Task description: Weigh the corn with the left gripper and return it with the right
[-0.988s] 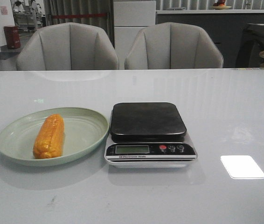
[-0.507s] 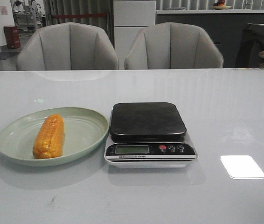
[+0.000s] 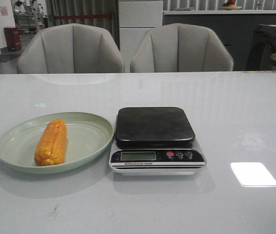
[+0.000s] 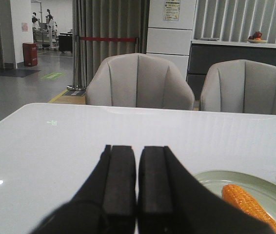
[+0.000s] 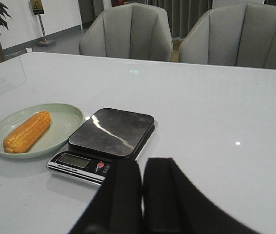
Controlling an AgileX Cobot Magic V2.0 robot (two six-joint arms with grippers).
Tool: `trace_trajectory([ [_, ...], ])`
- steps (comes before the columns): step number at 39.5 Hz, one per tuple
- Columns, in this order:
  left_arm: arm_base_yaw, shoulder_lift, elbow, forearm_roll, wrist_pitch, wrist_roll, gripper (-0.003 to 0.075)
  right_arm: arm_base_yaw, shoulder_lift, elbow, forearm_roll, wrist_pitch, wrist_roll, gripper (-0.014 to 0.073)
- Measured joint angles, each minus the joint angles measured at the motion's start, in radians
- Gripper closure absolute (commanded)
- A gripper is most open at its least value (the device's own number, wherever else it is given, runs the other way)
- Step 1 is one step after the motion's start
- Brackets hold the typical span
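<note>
The orange-yellow corn [image 3: 51,142] lies lengthwise in a pale green plate [image 3: 91,127] at the left of the table. It also shows in the right wrist view [image 5: 27,131] and partly in the left wrist view [image 4: 251,208]. A kitchen scale [image 3: 155,126] with an empty black platform stands right of the plate; the right wrist view shows it too [image 5: 112,132]. My left gripper [image 4: 137,152] is shut and empty, above the table left of the plate. My right gripper [image 5: 143,165] is shut and empty, on the near right of the scale. Neither gripper shows in the front view.
Two grey chairs [image 3: 71,48] [image 3: 181,48] stand behind the table's far edge. A bright light patch [image 3: 253,174] lies on the glossy white tabletop right of the scale. The scale's display and buttons [image 3: 178,155] face the near edge.
</note>
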Motion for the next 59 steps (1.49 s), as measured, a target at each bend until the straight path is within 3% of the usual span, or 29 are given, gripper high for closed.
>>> trace_trajectory([
  [10, 0.0, 0.0, 0.0, 0.0, 0.0, 0.0, 0.0596, -0.02, 0.0, 0.004, -0.002, 0.0, 0.0, 0.0416],
  [25, 0.0, 0.0, 0.0, 0.0, 0.0, 0.0, 0.0596, -0.326, 0.0, 0.155, -0.016, -0.116, 0.0, 0.0416],
  [34, 0.0, 0.0, 0.0, 0.0, 0.0, 0.0, 0.0596, -0.331, 0.0, 0.222, -0.017, -0.284, 0.0, 0.0416],
  [59, 0.0, 0.0, 0.0, 0.0, 0.0, 0.0, 0.0596, -0.331, 0.0, 0.222, -0.024, -0.301, 0.0, 0.0416],
])
